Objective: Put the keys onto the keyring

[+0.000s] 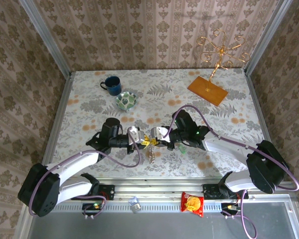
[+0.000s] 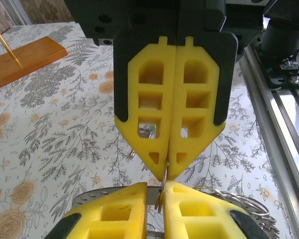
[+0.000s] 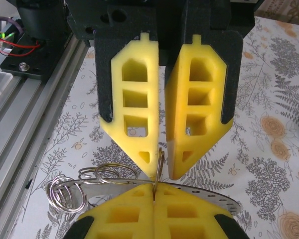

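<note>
My two grippers meet tip to tip above the middle of the table. A thin metal split ring [image 3: 160,164] stands edge-on between them. My right gripper [image 3: 154,188] is shut on its lower edge. The fingers of my left gripper [image 2: 157,188] stand a narrow gap apart around the ring, which rests against one pad. Behind the fingertips lies the keyring [image 3: 269,197], a flat grey band with small holes. Loose wire rings [image 3: 65,195] sit beside it. A silvery key with a green tag [image 2: 147,130] shows through a finger window. From above, a silvery cluster [image 1: 152,155] lies under the tips.
A blue mug [image 1: 111,83] and a green-patterned bowl [image 1: 125,100] stand at the back left. A gold wire stand on an orange wooden base [image 1: 208,90] is at the back right. A red snack packet [image 1: 193,203] lies on the near metal rail.
</note>
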You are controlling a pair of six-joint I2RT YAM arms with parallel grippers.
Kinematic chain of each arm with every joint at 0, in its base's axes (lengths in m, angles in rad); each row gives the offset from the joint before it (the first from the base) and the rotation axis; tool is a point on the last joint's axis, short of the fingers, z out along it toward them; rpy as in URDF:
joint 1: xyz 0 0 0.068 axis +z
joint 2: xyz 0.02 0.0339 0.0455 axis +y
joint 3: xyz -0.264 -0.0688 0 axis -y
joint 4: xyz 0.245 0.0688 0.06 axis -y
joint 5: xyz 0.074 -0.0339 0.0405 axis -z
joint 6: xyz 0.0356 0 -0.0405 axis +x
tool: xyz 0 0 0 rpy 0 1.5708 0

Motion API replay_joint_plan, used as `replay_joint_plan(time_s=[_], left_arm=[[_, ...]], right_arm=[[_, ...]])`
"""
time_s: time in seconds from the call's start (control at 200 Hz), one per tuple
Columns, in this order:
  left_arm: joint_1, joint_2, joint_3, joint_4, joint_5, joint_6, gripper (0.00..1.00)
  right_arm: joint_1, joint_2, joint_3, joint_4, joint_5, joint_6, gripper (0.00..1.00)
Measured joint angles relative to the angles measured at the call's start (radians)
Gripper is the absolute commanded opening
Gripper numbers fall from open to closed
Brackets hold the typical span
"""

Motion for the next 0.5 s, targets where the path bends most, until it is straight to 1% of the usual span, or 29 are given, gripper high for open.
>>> replay_joint_plan(time_s=[0.045,0.085,0.175,0.225,0.25,0.275,0.37,0.435,0.46,0.5], left_arm=[[0.000,0.001,0.000,0.001,0.004,-0.002,0.07],[0.000,0.002,0.000,0.002,0.008,-0.002,0.00],[0.000,0.002,0.000,0.000,0.012,-0.002,0.00],[0.000,0.002,0.000,0.000,0.012,-0.002,0.00],[0.000,0.002,0.000,0.002,0.012,-0.003,0.00],[0.000,0.002,0.000,0.003,0.011,-0.002,0.00],[0.000,0.002,0.000,0.006,0.009,-0.003,0.00],[0.000,0.002,0.000,0.010,0.003,-0.003,0.00],[0.000,0.002,0.000,0.011,-0.002,-0.004,0.00],[0.000,0.002,0.000,0.013,-0.011,-0.010,0.00]], right_arm=[[0.001,0.000,0.003,-0.003,0.006,-0.004,0.00],[0.001,0.000,0.005,-0.006,0.011,-0.007,0.00],[0.001,0.000,0.007,-0.008,0.014,-0.008,0.00],[0.001,0.000,0.007,-0.008,0.016,-0.002,0.22],[0.001,0.000,0.007,-0.007,0.019,0.005,0.29],[0.001,-0.002,0.007,-0.008,0.020,0.017,0.34],[-0.009,-0.035,-0.001,-0.006,0.042,0.079,0.37],[-0.032,-0.099,-0.026,-0.003,0.079,0.164,0.45],[-0.042,-0.125,-0.037,0.000,0.101,0.192,0.45],[-0.060,-0.175,-0.055,-0.003,0.167,0.283,0.42]])
